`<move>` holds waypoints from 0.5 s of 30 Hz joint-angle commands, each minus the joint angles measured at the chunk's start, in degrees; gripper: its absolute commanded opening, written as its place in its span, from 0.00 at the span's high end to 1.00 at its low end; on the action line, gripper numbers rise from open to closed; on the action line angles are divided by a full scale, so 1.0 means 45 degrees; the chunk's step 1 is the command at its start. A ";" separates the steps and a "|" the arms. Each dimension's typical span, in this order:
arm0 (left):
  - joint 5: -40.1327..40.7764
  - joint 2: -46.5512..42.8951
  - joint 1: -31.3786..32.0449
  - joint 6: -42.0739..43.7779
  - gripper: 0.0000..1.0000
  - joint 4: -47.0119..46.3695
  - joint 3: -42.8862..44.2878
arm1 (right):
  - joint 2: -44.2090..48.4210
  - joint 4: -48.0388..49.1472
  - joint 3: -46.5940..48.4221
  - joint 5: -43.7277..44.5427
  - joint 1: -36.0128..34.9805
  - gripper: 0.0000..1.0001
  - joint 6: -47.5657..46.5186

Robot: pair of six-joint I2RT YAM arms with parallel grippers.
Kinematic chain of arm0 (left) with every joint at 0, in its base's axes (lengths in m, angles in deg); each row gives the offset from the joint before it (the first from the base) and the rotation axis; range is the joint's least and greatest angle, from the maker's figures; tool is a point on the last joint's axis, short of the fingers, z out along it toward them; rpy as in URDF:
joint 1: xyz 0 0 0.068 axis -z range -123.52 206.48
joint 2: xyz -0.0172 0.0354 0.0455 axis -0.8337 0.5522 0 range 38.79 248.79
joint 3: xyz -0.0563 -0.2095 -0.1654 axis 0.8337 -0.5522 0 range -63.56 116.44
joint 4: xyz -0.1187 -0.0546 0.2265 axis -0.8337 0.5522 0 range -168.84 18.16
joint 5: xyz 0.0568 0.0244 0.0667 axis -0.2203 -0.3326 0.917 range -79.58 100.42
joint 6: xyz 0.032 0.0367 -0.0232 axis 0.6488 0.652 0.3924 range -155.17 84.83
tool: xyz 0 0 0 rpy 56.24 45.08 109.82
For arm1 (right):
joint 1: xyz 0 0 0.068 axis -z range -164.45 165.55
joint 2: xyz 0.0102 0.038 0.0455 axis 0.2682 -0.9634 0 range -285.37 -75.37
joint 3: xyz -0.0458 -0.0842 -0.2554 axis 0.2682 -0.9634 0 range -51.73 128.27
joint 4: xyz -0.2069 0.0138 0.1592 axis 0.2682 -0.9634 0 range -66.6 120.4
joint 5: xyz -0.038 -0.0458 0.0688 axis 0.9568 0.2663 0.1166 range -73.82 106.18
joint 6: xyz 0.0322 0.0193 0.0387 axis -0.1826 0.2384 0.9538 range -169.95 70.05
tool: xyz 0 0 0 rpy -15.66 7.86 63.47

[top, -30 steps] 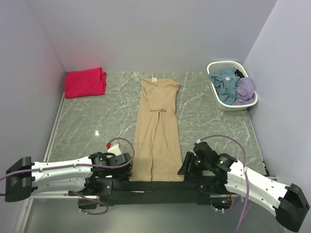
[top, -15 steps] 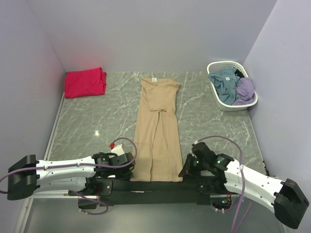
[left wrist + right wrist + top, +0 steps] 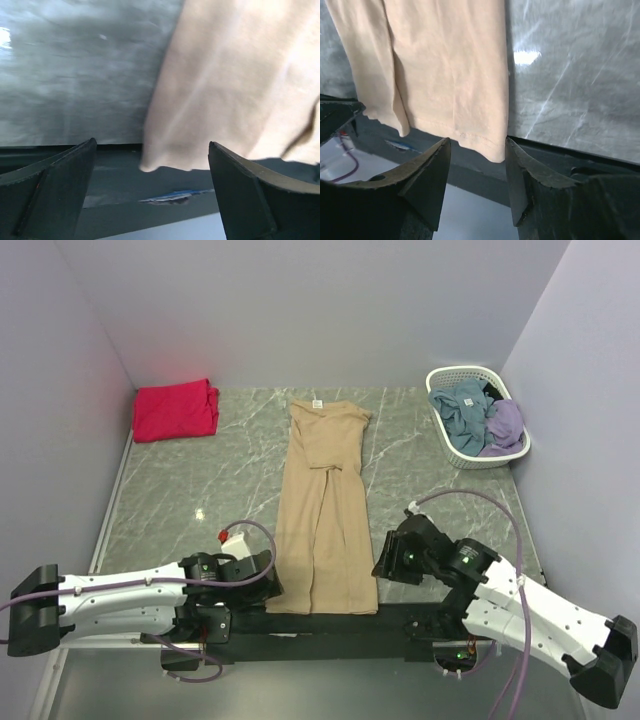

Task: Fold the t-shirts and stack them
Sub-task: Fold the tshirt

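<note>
Tan t-shirt (image 3: 325,505) lying lengthwise mid-table, hem reaching the near edge. Left claw (image 3: 152,146) gaping wide, right claw (image 3: 477,142) half open, both empty, straddling hem corners. Best pinching both corners level before lifting.

We count two tees: one tan tee (image 3: 325,510), one red tee (image 3: 176,410). One table (image 3: 200,480). One basket (image 3: 480,461) with at least two garments: one teal garment (image 3: 460,415), one purple garment (image 3: 506,425). Two hands: left hand (image 3: 268,578), right hand (image 3: 383,565).
</note>
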 commanded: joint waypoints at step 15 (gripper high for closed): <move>0.2827 0.1401 0.0077 -0.0037 0.00 0.2423 0.2665 | -0.6637 0.0428 0.3732 0.3323 -0.3493 0.47 -0.1192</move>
